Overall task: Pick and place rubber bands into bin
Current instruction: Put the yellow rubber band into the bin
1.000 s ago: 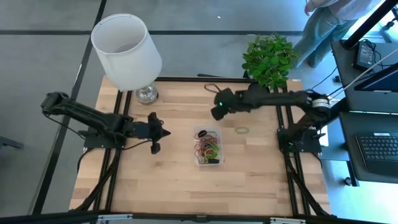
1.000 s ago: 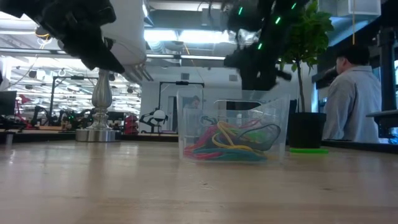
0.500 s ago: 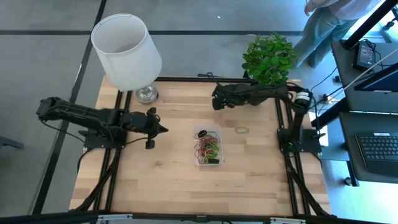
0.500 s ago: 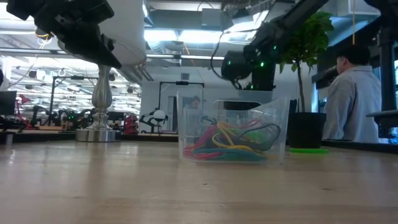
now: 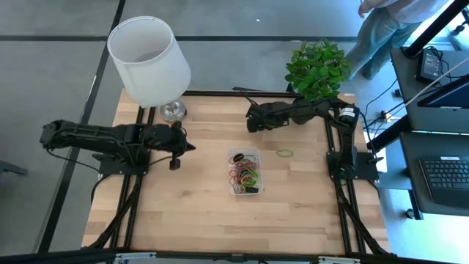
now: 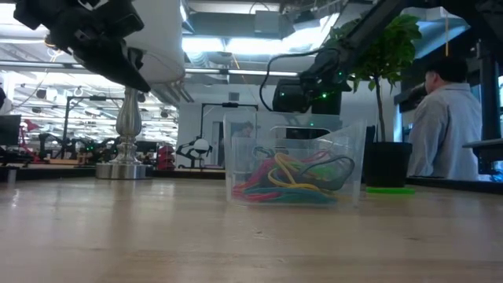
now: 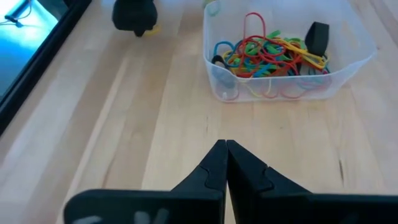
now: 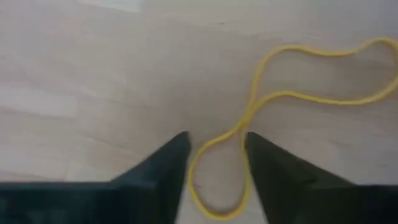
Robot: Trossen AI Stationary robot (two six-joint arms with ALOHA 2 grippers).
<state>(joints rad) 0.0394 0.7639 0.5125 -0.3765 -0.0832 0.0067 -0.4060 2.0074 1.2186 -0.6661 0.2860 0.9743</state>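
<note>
- Since a second ago the right gripper (image 5: 251, 122) has come down to just above the table; the left gripper (image 5: 189, 147) has drawn back slightly toward its own side; the bin and its contents lie unchanged
- Right gripper now low over the wood near the table's back edge; its wrist view shows the two dark fingers (image 8: 163, 167) standing apart, straddling one end of a yellow rubber band (image 8: 261, 106) that lies flat in a twisted loop on the table; the fingers are spread and not pressed on the band; nothing lifted
- Left gripper hangs above the table left of the bin, pointing toward it; fingertips (image 7: 219, 155) pressed together, nothing between them
- Bin (image 5: 233, 188), clear plastic, sits near the table's middle; inside, a tangle of rubber bands (image 5: 245, 173) in red, green, yellow, blue and orange, plus a small black block (image 7: 317, 37) at one end
- One yellow rubber band (image 5: 285, 153) lies loose on the table just right of the bin, apart from it
- White-shaded lamp (image 5: 149, 60) at the back left corner; potted plant (image 5: 317, 67) at the back right
- A person (image 6: 446, 126) in a light shirt stands beyond the table, seen in the low view
</note>
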